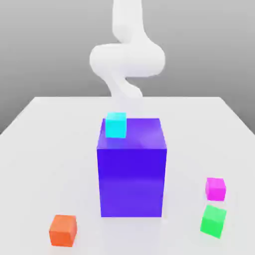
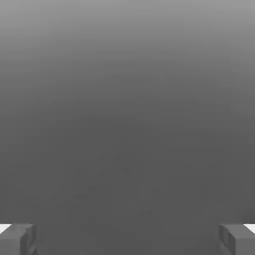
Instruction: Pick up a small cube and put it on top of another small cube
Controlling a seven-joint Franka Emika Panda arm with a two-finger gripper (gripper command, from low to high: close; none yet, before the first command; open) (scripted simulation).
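The small magenta cube [image 1: 215, 189] rests on the white table at the exterior view's right, just behind the small green cube [image 1: 213, 221]; the two stand apart. The white arm [image 1: 127, 60] rises at the back, behind the big blue-violet block. In the hand view my gripper [image 2: 127, 239] is open, its two grey fingertips [image 2: 17, 239] far apart with nothing between them, facing plain grey.
A big blue-violet block [image 1: 132, 167] stands mid-table with a small cyan cube [image 1: 115, 124] on its top near the back corner. A small orange cube [image 1: 63, 230] sits at the front on the exterior view's left. The white table [image 1: 45, 149] spreads around them.
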